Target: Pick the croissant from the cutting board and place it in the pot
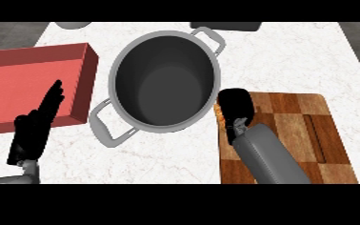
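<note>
The right robot hand [235, 104] sits at the far-left corner of the cutting board [302, 124], curled downward, and an orange-brown sliver at its left edge looks like the croissant [220, 110], mostly hidden under it. I judge the fingers are wrapped round the pastry, though the hand covers most of the contact. The croissant, then, is at the board's left edge, just beside the pot [165, 83], not yet inside.

To do this step well: lift straight up until clear of the pot's rim, which is right next to the hand, then carry left over the dark opening and let go low and central. Watch the pot's near handle and rim; a sideways drag could nudge the pot.

The left robot hand [35, 126] rests at the left, fingers straight and together, pointing up over the red tray [42, 71].

Everything stands on a white marbled worktop [169, 157]. Two objects, one grey and one dark, peek in at the far edge, too cut off to name.
</note>
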